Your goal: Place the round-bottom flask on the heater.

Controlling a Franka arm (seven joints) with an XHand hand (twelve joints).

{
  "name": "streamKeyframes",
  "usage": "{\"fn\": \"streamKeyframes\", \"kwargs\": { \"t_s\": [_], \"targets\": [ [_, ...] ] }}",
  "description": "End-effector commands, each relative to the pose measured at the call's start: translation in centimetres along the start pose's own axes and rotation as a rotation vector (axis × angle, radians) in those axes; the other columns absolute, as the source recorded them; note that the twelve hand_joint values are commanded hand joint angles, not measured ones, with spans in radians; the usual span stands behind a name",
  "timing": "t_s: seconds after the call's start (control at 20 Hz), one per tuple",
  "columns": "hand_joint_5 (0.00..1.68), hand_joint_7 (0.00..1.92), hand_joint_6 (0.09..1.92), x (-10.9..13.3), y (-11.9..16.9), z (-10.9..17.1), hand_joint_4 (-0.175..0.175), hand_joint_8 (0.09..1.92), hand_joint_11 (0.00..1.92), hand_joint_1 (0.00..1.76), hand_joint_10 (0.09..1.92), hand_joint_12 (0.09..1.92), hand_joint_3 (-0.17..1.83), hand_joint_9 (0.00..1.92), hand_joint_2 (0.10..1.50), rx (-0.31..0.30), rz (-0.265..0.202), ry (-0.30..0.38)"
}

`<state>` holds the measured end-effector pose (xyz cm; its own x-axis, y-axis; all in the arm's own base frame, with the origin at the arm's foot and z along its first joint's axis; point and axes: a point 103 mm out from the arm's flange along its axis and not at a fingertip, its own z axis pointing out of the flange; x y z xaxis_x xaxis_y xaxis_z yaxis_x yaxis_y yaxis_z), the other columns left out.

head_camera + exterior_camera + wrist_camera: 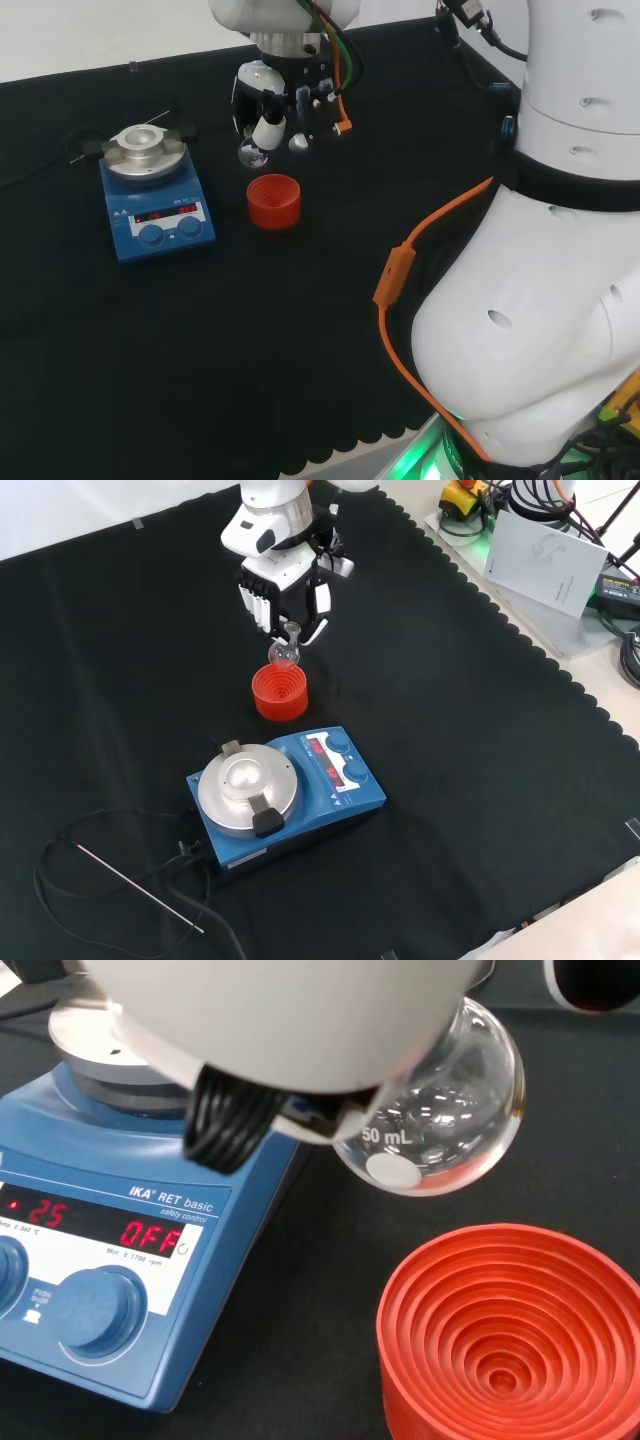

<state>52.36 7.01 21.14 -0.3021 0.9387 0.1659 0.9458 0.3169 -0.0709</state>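
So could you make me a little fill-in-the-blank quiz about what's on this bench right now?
1. The hand holds a round-bottom ____ of clear glass.
2. The flask hangs just above a ribbed ring stand coloured ____.
3. The heater has a blue body and two round ____ on its front.
4. The heater's metal top plate has ____ standing on it.

Missing words: flask; red; knobs; nothing

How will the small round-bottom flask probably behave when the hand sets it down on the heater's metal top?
The flask is clear glass with a round belly, so it would probably roll or tip on a flat surface. It looks empty, so likely light. The hand holds it by the neck above the red ribbed stand; thin glass may crack if knocked.
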Motion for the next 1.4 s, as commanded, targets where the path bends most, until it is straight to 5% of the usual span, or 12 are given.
{"fn": "streamKeyframes", "kwargs": {
  "t_s": [0.05,0.7,1.4],
  "targets": [
    [1.27,1.32,0.79,0.0,-0.1,0.0,-0.175,0.77,1.51,1.33,0.38,0.70,0.95,1.75,0.49,0.000,0.001,0.000],
    [1.27,1.32,0.80,0.3,0.1,0.3,-0.175,0.78,1.51,1.33,0.38,0.70,0.95,1.75,0.49,0.013,-0.001,-0.007],
    [1.27,1.32,0.80,4.4,1.6,-1.7,-0.175,0.78,1.52,1.33,0.39,0.70,0.96,1.75,0.49,0.014,-0.040,-0.056]
  ]
}}
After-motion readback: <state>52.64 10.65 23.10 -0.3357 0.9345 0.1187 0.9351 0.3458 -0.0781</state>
